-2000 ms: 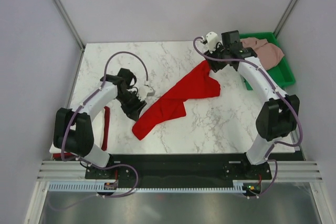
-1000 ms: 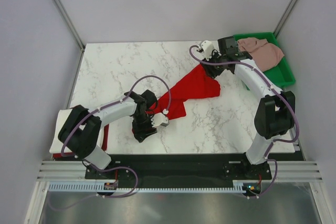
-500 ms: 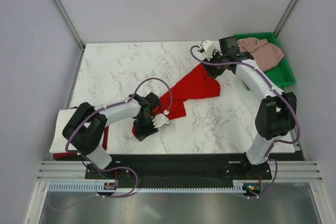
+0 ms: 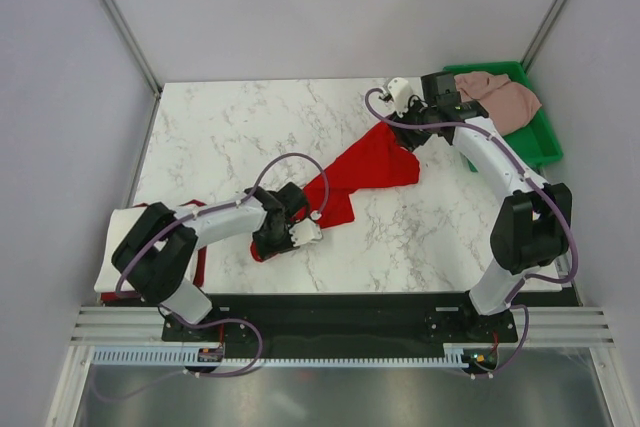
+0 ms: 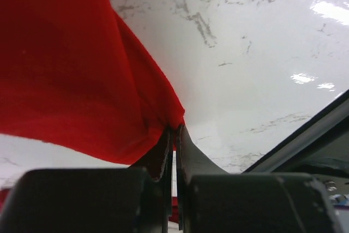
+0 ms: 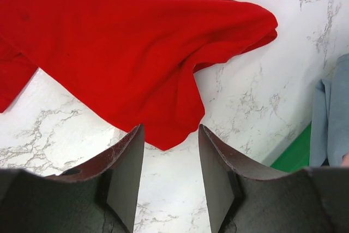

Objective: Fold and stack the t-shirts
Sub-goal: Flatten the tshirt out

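A large bright red t-shirt (image 4: pixel 360 167) lies crumpled in a diagonal band across the marble table (image 4: pixel 220 127). My left gripper (image 4: pixel 270 244) is at the shirt's near-left end, shut on a corner of the red cloth (image 5: pixel 65 69). In the left wrist view its jaws (image 5: pixel 174 130) pinch the fabric's tip just above the table. My right gripper (image 4: pixel 410 135) hovers open over the shirt's far-right end. In the right wrist view a red corner (image 6: pixel 120 53) lies just ahead of its gripper (image 6: pixel 170 129), with nothing between the fingers.
A green tray (image 4: pixel 545 142) at the back right holds a pale pink shirt (image 4: pixel 505 97); a grey-blue cloth (image 6: pixel 330 118) shows beside the tray's green edge (image 6: pixel 289 156). White cloth (image 4: pixel 118 247) with a red strip (image 4: pixel 200 259) lies at the near-left edge.
My left gripper has closed from open onto the red shirt's near-left corner and moved down and slightly toward the near edge. The right arm has barely moved and stays open.
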Controlling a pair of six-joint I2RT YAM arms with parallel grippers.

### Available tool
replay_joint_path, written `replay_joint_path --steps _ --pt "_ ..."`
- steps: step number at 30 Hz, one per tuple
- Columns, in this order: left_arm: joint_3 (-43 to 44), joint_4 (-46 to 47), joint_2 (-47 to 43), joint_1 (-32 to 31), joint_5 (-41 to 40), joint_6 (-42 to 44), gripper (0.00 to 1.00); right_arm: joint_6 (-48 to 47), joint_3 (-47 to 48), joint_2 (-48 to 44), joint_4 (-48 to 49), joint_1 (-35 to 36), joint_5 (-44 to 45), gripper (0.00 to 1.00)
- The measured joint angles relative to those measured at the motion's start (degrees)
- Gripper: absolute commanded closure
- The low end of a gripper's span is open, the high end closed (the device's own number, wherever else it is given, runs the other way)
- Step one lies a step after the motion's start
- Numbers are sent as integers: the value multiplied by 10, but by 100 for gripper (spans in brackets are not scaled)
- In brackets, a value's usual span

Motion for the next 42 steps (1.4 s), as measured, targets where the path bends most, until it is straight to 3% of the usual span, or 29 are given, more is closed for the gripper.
replay_joint_path --steps 5,10,15,28,31,32,33,36,42 --pt "-33 14 -75 12 -24 13 98 -22 -14 0 -1 -1 0 45" --pt "-29 14 -122 91 -15 28 98 -47 -16 27 -19 -2 -3 43" --pt "7 10 -125 150 -7 34 98 -74 -25 71 -42 -5 -6 43" --pt "71 3 -98 183 -2 34 98 -124 -52 123 -58 -12 2 40" --pt "87 0 -89 189 -2 34 98 -131 -52 137 -57 -12 5 53" --pt "93 0 -85 189 -2 34 98 -133 -52 142 -56 -12 7 60" --pt "98 0 -83 190 -2 34 98 -134 -52 146 -55 -12 12 80" --pt "109 -1 -79 195 -2 34 98 -131 -52 155 -49 -12 28 100" --pt "130 -9 -96 235 -2 34 98 -129 -68 81 -61 -12 26 100"
